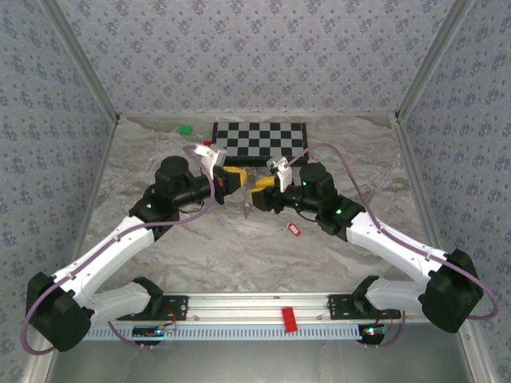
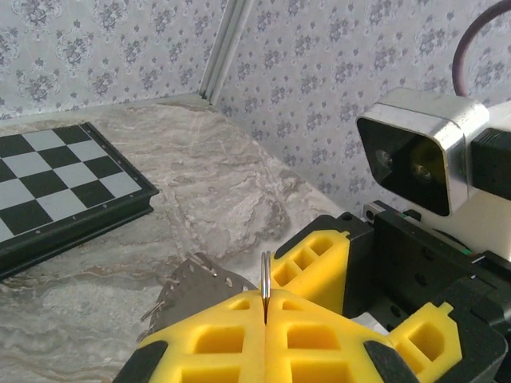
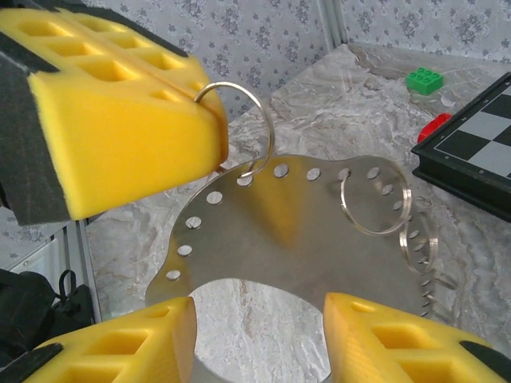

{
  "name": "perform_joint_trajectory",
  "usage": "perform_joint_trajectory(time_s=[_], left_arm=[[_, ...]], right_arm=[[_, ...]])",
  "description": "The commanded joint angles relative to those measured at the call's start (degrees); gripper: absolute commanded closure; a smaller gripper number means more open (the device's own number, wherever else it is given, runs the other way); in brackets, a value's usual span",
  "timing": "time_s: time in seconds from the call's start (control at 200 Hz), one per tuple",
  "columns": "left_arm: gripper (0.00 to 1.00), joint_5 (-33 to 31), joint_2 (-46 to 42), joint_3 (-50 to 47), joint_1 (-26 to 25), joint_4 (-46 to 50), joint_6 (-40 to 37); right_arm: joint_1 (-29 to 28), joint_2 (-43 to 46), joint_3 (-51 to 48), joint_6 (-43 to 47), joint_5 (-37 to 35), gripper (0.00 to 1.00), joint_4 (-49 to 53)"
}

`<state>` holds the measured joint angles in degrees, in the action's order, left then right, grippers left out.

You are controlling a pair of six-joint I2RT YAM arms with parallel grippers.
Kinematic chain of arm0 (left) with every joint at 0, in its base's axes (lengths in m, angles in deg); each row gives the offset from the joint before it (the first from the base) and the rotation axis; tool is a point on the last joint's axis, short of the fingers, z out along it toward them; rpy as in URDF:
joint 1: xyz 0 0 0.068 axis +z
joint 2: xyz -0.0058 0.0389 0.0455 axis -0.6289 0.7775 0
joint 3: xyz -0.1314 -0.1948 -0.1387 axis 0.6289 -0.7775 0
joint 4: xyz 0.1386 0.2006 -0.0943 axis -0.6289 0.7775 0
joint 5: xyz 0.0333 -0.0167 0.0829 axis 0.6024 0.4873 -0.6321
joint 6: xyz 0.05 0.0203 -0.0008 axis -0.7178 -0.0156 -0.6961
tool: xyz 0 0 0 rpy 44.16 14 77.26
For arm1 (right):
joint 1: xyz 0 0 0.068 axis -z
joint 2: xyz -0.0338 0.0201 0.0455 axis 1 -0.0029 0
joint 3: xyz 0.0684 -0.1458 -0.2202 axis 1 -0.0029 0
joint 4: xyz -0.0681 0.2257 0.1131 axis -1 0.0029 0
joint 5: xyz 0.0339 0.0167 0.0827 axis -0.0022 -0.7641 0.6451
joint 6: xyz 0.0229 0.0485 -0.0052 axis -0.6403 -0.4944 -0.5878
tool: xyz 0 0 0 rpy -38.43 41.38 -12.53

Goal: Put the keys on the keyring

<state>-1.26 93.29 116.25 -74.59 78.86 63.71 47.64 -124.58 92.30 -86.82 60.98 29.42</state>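
Observation:
The keyring is a grey crescent metal plate (image 3: 295,231) with holes along its rim and thin steel rings (image 3: 375,199) hooked through them. My left gripper (image 2: 265,297) is shut on one such ring (image 3: 243,112), and the plate (image 2: 200,291) hangs from it above the table. My right gripper (image 3: 259,343) faces the plate, open, with a yellow finger (image 3: 152,343) on each side of the plate's cutout and nothing between them. From above, the left gripper (image 1: 237,182) and the right gripper (image 1: 257,198) meet at the table's middle. The keys, a small red tag (image 1: 292,230), lie on the table near the right arm.
A chessboard (image 1: 259,138) lies at the back, with a green block (image 1: 185,128) and a small red block (image 3: 435,126) beside its left end. Another red block (image 1: 289,319) sits on the rail at the near edge. Patterned walls close in three sides.

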Motion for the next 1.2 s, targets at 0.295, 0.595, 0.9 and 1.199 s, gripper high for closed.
perform_joint_trajectory(time_s=[0.295,0.595,0.9,1.199], left_arm=[[1.0,-5.4,-0.9,-3.2,0.4,-14.2,15.4],[1.0,-5.3,-1.6,-3.3,0.4,-13.2,15.3],[1.0,-3.0,-3.0,-4.6,0.3,-14.5,14.0],[1.0,-1.4,-3.7,-4.7,0.4,-13.5,11.3]], right_arm=[[2.5,1.9,0.5,-4.0,-0.8,0.59,-1.4],[7.8,0.3,0.7,-13.2,7.3,0.62,-9.3],[8.6,-5.0,5.0,-18.1,12.9,0.66,-14.9],[8.7,-8.7,6.4,-21.1,17.1,0.67,-21.4]])
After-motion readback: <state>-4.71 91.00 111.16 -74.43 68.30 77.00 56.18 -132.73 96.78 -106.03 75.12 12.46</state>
